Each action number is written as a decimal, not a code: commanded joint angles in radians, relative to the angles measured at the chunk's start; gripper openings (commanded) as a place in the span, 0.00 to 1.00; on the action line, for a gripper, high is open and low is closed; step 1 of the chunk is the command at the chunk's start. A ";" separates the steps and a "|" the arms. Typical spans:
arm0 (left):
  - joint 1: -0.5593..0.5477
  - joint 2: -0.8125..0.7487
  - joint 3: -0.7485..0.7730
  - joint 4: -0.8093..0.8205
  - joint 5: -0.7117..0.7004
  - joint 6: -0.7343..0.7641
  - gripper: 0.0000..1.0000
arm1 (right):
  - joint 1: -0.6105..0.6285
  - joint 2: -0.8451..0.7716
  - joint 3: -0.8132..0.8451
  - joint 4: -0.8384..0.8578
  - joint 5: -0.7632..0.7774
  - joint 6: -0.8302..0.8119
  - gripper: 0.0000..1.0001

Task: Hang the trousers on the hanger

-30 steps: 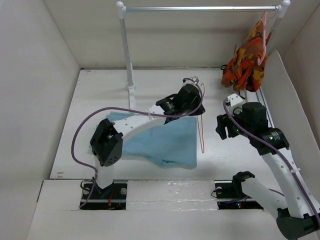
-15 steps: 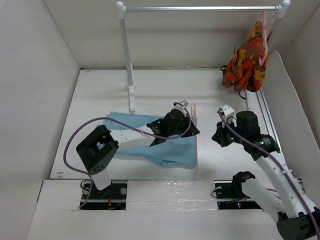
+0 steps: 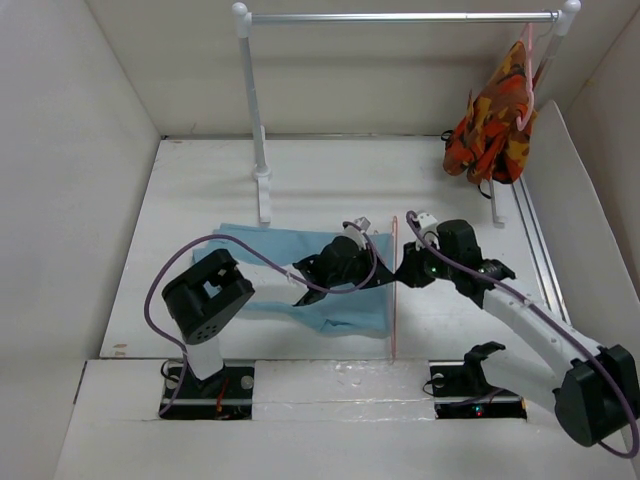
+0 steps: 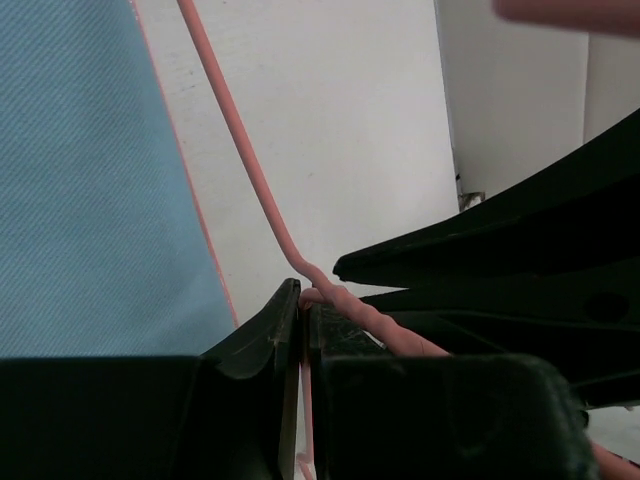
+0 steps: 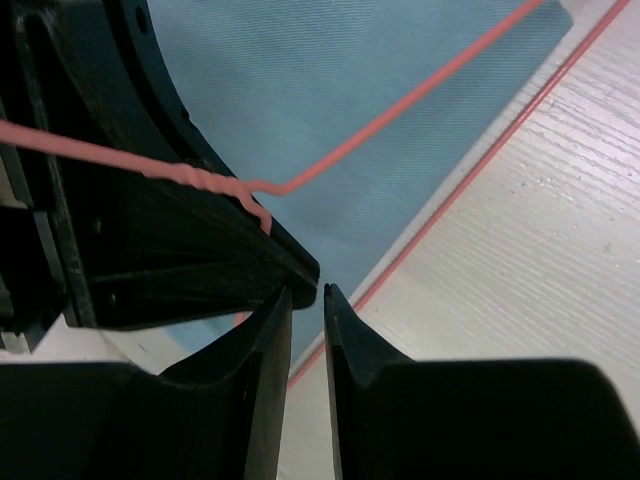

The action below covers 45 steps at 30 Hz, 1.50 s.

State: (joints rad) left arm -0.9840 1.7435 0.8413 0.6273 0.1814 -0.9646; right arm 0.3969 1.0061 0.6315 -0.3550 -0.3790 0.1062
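Observation:
The light blue trousers [image 3: 300, 275] lie flat on the table; they also show in the left wrist view [image 4: 90, 180] and the right wrist view [image 5: 330, 80]. The thin pink hanger [image 3: 394, 300] stands edge-on along their right edge. My left gripper [image 3: 372, 243] is shut on the hanger's wire [image 4: 245, 160] just below its twisted neck. My right gripper [image 3: 404, 268] is right beside the left one. Its jaws stand a narrow gap apart with nothing between them, and its fingertips [image 5: 283, 300] touch the left gripper's tip. The hanger wire [image 5: 400, 120] runs above them.
A white clothes rack stands at the back, with its post [image 3: 255, 120] on the left and its rod [image 3: 400, 17] across the top. An orange-red patterned garment [image 3: 495, 125] hangs from a second pink hanger at the right end. White walls enclose the table.
My left gripper has brought the hanger nearer and lower, to the trousers' right edge. My right arm has swung left and now meets the left gripper at the hanger.

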 commanded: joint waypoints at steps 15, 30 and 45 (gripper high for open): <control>-0.044 0.031 -0.025 0.014 -0.122 -0.068 0.00 | 0.063 0.276 -0.052 0.312 0.147 0.064 0.35; -0.054 0.036 -0.016 -0.136 -0.227 -0.034 0.00 | 0.092 0.351 -0.162 0.494 0.105 0.201 0.40; -0.054 0.048 -0.004 -0.224 -0.293 0.027 0.00 | -0.064 0.109 -0.089 0.274 0.101 0.066 0.00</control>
State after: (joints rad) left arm -1.0351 1.7649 0.8444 0.5827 -0.0647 -0.9962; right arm 0.3813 1.1824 0.4759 0.0029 -0.2893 0.2459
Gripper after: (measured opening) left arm 0.010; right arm 0.016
